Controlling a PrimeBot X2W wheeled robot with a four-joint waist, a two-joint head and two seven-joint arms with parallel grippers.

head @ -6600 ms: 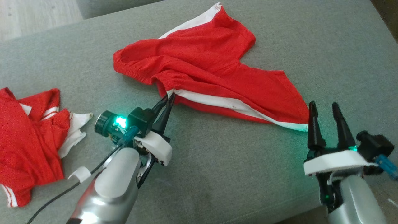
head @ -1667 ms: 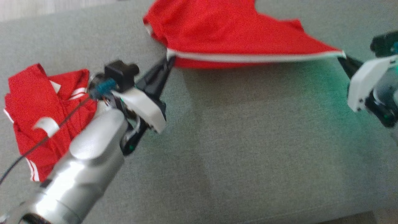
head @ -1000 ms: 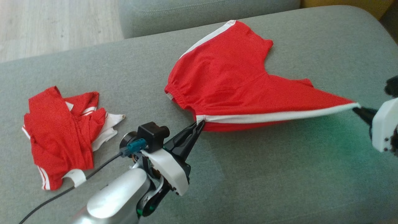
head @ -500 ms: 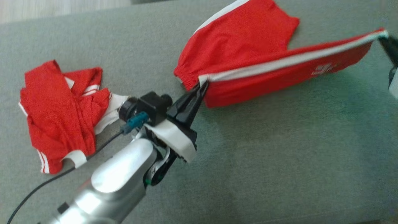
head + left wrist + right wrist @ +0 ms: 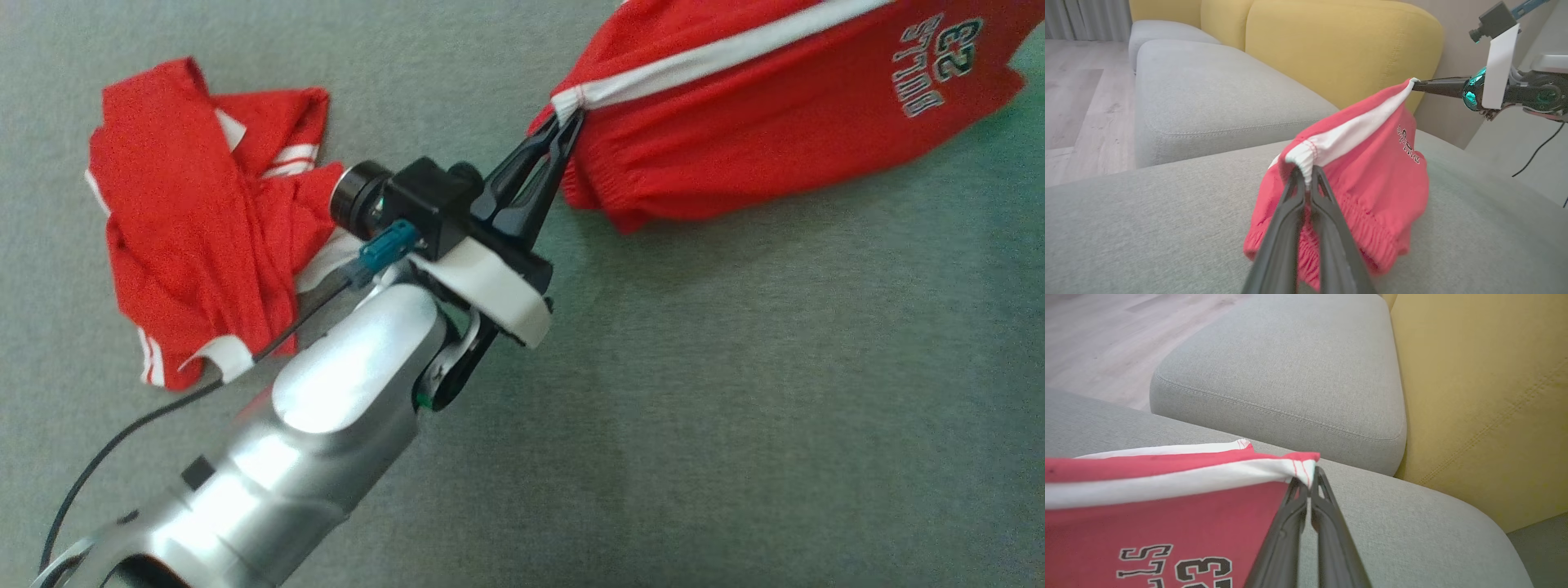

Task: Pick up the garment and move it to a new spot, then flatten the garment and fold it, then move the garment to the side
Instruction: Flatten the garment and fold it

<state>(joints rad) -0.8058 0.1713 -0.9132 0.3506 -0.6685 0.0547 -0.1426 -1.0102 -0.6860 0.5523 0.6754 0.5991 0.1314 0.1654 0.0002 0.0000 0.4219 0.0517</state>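
Fold step. The left gripper has its fingers pinched tight on the waistband end of the white stripe, and the right gripper likewise on the hem end. The red shorts hang between them over the grey sofa cushion. Best to hold both ends level and the stripe taut, then lower evenly. The head view shows a second red heap to steer clear of. The left wrist view shows the sagging lower edge near the cushion; whether they touch is unclear.
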